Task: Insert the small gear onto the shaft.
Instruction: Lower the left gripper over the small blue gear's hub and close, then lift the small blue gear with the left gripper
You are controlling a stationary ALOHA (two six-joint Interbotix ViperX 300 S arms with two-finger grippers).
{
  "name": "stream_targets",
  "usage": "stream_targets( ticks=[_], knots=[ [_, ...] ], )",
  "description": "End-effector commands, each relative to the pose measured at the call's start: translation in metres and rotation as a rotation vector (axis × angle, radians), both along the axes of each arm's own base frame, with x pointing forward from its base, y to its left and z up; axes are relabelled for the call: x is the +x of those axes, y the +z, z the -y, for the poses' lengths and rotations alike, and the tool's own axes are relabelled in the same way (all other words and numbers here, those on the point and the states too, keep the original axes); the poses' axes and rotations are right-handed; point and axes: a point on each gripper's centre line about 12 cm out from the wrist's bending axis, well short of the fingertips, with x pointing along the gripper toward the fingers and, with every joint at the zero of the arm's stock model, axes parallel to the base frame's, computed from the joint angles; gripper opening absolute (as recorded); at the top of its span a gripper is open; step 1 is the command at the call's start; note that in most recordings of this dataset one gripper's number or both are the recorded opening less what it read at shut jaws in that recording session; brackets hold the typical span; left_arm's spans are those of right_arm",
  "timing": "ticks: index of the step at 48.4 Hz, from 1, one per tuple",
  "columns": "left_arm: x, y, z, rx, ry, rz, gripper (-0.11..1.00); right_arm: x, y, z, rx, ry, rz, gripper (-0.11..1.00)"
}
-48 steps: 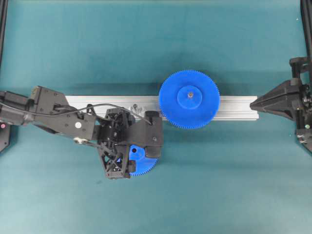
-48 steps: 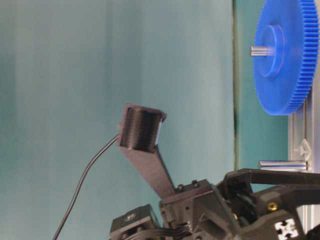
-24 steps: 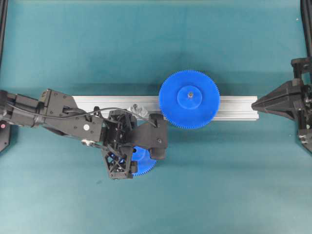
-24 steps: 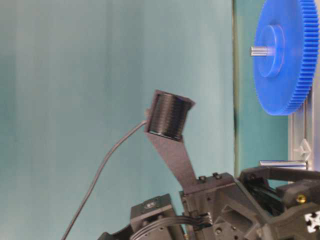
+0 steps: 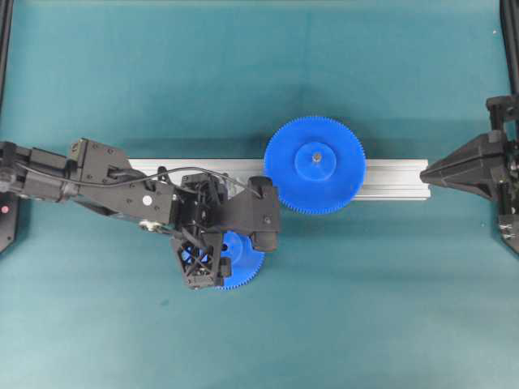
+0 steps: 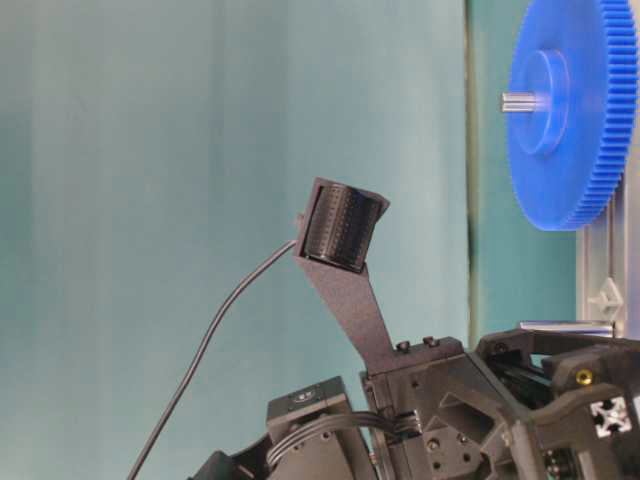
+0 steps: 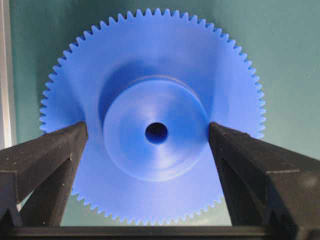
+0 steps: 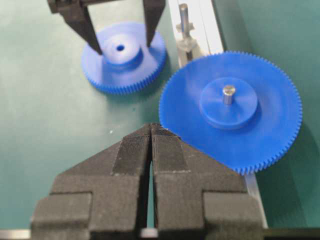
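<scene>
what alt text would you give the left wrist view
A blue small gear lies flat on a teal table, seen from close above, with the open left gripper straddling its raised hub. The two black fingers stand either side of the hub over the gear's face, not closed on it. A strip of silver rail runs along the left edge.

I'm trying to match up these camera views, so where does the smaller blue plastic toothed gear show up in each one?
Overhead: smaller blue plastic toothed gear lower centre-left, mostly under the left gripper.
Table-level: not visible.
Left wrist: fills the centre, between the open fingers.
Right wrist: upper left.
Shared landmark: larger blue gear on the silvery rail; absent from left wrist.
</scene>
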Motion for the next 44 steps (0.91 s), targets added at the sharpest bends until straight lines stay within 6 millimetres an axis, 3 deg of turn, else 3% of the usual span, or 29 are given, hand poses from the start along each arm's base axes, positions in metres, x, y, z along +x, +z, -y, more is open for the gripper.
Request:
stream_targets(
  ticks=[1,28,44],
  knots=[
    [0.006,0.01,-0.002,-0.001,0.006,0.032,0.93,0.002,0.003,0.0,0.008,-0.006,0.012,0.01],
    [0.004,-0.005,0.002,-0.008,0.017,-0.005,0.92,0.002,0.003,0.0,0.008,-0.007,0.017,0.01],
    [0.003,-0.012,0.002,-0.013,0.031,-0.026,0.8,0.002,0.004,0.001,0.007,-0.007,0.026,0.01]
  ],
)
